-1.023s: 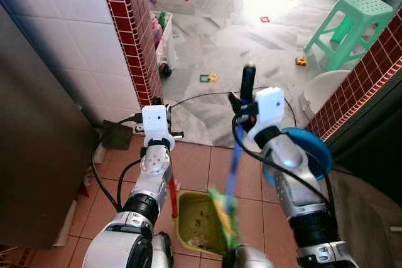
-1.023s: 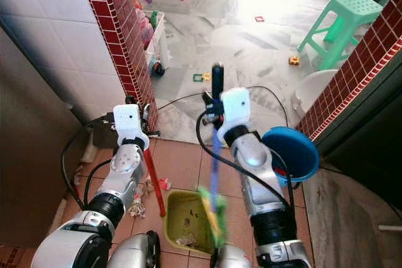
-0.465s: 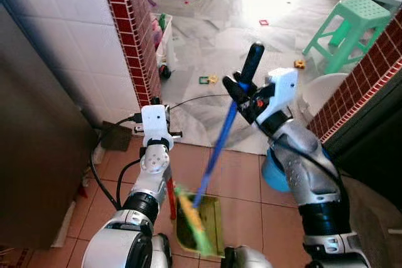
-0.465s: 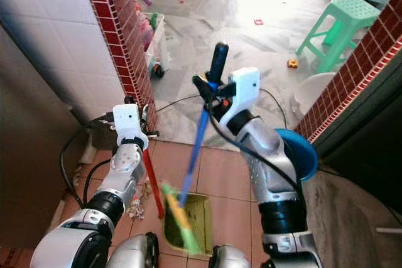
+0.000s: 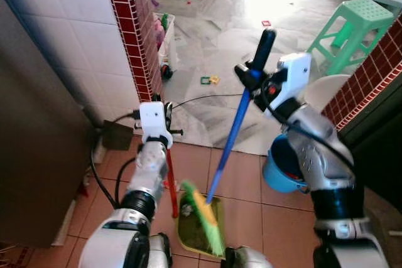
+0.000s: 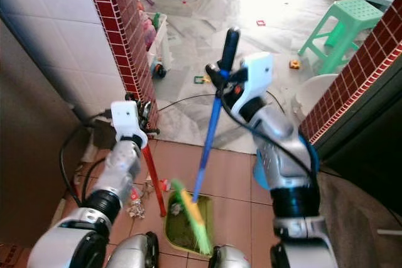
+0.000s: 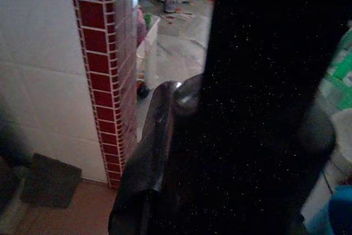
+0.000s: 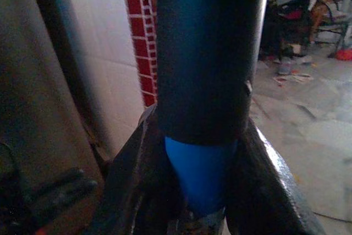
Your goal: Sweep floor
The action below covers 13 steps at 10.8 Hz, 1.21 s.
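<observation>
While my right gripper (image 5: 254,78) clamps its fingers on the broom (image 5: 233,131) just below the black grip, the blue shaft slants down and left, with the green-yellow bristles (image 5: 204,219) over the near edge of the green dustpan (image 6: 182,227). My left gripper (image 6: 139,120) holds the dustpan's red handle (image 6: 154,183); I cannot tell how its fingers sit. The pan stands on the near terracotta tiles and already carries some dirt. Scraps (image 6: 135,205) lie on the tiles just left of the pan, unswept. Farther off, the grey marble floor (image 5: 251,36) has scattered toys and paper. A blue bucket (image 5: 282,171) stands right of the pan, a green stool (image 5: 348,26) far right. Judgement: early-to-mid, most floor left.
</observation>
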Motion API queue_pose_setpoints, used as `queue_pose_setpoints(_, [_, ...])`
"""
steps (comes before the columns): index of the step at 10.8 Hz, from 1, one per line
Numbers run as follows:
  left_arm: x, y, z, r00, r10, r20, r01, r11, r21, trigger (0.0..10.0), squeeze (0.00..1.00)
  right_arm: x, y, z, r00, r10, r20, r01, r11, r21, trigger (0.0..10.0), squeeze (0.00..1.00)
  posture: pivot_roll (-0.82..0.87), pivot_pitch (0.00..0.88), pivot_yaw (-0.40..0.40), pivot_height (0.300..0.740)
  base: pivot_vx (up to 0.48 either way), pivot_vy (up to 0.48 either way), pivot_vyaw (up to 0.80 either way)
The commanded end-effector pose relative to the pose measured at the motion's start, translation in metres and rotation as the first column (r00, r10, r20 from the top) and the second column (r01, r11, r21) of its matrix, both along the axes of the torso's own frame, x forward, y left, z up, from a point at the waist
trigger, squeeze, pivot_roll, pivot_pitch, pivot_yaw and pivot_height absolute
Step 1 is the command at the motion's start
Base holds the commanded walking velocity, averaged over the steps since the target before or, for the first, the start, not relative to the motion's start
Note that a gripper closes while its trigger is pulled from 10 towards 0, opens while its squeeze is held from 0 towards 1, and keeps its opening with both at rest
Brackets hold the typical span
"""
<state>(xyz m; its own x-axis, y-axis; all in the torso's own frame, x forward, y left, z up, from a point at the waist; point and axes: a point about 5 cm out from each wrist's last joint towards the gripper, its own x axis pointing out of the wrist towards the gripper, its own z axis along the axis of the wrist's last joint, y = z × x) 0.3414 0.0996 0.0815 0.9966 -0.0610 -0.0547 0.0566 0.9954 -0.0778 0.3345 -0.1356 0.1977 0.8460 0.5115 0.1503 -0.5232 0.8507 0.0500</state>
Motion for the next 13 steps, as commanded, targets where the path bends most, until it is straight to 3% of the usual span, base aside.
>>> queue_pose_setpoints(1, [0.010, -0.001, 0.021, 0.997, -0.034, 0.065, 0.031, 0.998, 0.049, 10.0, 0.00, 0.006, -0.004, 0.010, 1.000, -0.025, 0.012, 0.025, 1.000, -0.008, 10.0, 0.00, -0.04, 0.070, -0.048, 0.740, 0.000, 0.000, 0.00])
queue_pose_setpoints(3, [0.016, 0.023, 0.034, 0.995, -0.015, 0.101, 0.014, 1.000, 0.019, 10.0, 0.00, 0.022, -0.003, 0.011, 0.991, -0.128, 0.028, 0.130, 0.986, -0.101, 10.0, 0.00, -0.03, 0.054, -0.027, 0.740, 0.000, 0.000, 0.00])
queue_pose_setpoints(4, [0.014, 0.027, 0.041, 0.990, -0.052, 0.127, 0.050, 0.999, 0.020, 10.0, 0.00, 0.030, -0.004, 0.002, 0.976, -0.216, 0.028, 0.217, 0.966, -0.139, 10.0, 0.00, -0.02, 0.035, 0.027, 0.740, 0.000, 0.000, 0.00])
queue_pose_setpoints(6, [0.010, 0.027, 0.051, 0.981, -0.081, 0.178, 0.079, 0.997, 0.016, 10.0, 0.00, 0.029, -0.005, -0.012, 0.983, -0.180, 0.030, 0.182, 0.966, -0.185, 10.0, 0.00, -0.04, 0.011, 0.059, 0.740, 0.000, 0.000, 0.00])
queue_pose_setpoints(7, [0.005, 0.024, 0.052, 0.980, -0.106, 0.171, 0.114, 0.993, -0.037, 10.0, 0.00, 0.028, -0.006, -0.024, 0.967, -0.244, 0.069, 0.253, 0.942, -0.222, 10.0, 0.00, -0.05, 0.000, 0.057, 0.740, 0.000, 0.000, 0.00])
queue_pose_setpoints(8, [0.001, 0.021, 0.053, 0.979, -0.103, 0.177, 0.109, 0.994, -0.026, 10.0, 0.00, 0.027, -0.012, -0.035, 0.933, -0.357, 0.038, 0.357, 0.913, -0.199, 10.0, 0.00, -0.05, 0.000, 0.050, 0.740, 0.000, 0.000, 0.00])
queue_pose_setpoints(9, [-0.001, 0.020, 0.054, 0.978, -0.099, 0.184, 0.102, 0.995, -0.008, 10.0, 0.00, 0.026, -0.016, -0.038, 0.913, -0.403, 0.058, 0.406, 0.891, -0.203, 10.0, 0.00, -0.04, 0.000, 0.046, 0.740, 0.000, 0.000, 0.00])
queue_pose_setpoints(10, [-0.008, 0.020, 0.055, 0.978, -0.102, 0.182, 0.108, 0.994, -0.023, 10.0, 0.00, 0.012, -0.025, -0.052, 0.854, -0.520, 0.030, 0.519, 0.846, -0.117, 10.0, 0.00, -0.02, 0.000, 0.028, 0.740, 0.000, 0.000, 0.00])
queue_pose_setpoints(12, [-0.019, 0.028, 0.061, 0.975, -0.095, 0.199, 0.096, 0.995, 0.006, 10.0, 0.00, -0.008, -0.041, -0.067, 0.800, -0.600, -0.003, 0.597, 0.797, -0.090, 10.0, 0.00, -0.02, 0.010, 0.012, 0.740, 0.000, 0.000, 0.00])
queue_pose_setpoints(13, [-0.023, 0.031, 0.061, 0.975, -0.086, 0.204, 0.083, 0.996, 0.021, 10.0, 0.00, -0.012, -0.041, -0.066, 0.802, -0.597, 0.038, 0.597, 0.795, -0.111, 10.0, 0.00, -0.03, 0.000, 0.008, 0.740, 0.000, 0.000, 0.00])
